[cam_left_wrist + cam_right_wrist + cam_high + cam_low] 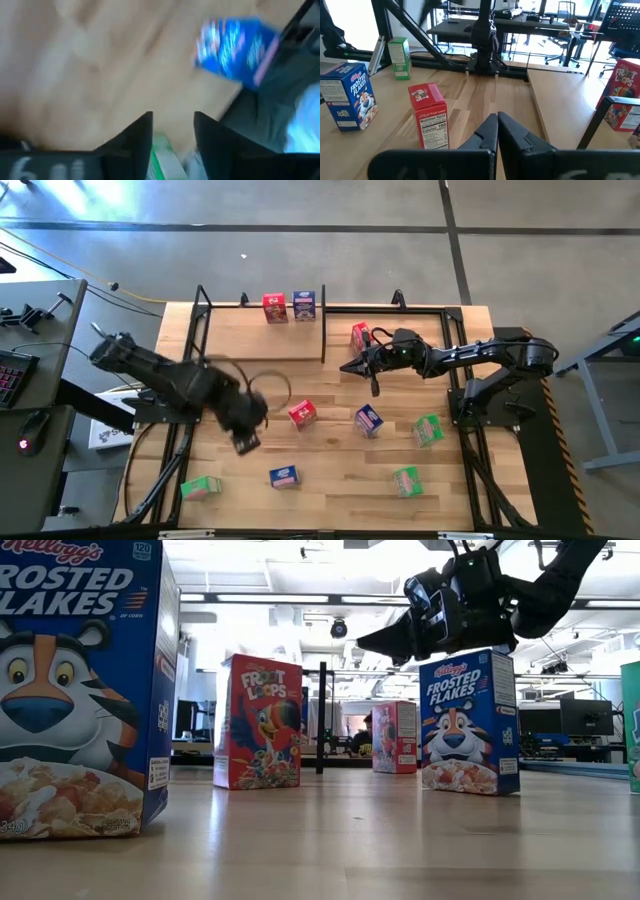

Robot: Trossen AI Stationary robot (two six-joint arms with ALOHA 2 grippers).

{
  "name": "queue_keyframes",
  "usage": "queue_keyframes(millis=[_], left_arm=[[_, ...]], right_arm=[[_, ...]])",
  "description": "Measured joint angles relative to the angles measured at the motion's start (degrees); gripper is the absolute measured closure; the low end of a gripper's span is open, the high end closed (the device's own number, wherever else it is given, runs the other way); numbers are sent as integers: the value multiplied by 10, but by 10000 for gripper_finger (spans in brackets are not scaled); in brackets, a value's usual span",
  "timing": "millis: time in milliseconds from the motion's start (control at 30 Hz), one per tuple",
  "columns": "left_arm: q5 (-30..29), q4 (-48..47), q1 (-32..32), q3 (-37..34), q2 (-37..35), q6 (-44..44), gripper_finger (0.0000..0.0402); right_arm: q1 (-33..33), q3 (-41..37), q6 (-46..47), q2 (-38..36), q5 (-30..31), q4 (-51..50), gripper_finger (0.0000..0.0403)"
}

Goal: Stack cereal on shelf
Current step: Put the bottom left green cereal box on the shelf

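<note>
Looking down, the high view shows two cereal boxes (289, 307) upright on the shelf (262, 340); only the left wrist view shows the left gripper (172, 131) parted, empty. The right gripper (350, 367) is closed.

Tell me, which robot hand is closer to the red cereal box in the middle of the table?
The left. The left gripper hangs just beside the red cereal box, toward the left arm's side. The right gripper is farther off, shut, up near the shelf.
</note>
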Motion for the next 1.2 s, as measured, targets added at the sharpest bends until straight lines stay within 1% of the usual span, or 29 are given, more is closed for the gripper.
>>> queue_keyframes(millis=[133,267,367,500,833,1100,1200], left_arm=[[38,-19,-77,36,40,-120,224],[50,-13,-151,44,71,-223,203],[55,-7,-196,44,91,-277,193],[88,-12,-227,44,115,-294,183],[91,-16,-270,44,153,-320,170],[80,-47,-290,43,170,-334,157],[79,-39,-294,24,170,-334,155]], right_arm=[[0,0,-2,0,0,-6,402],[0,0,-2,0,0,-7,402],[0,0,-2,0,0,-4,402],[0,0,0,0,0,2,402],[0,0,6,0,-1,8,402],[0,0,7,0,-1,8,402],[0,0,7,0,-1,8,402]])
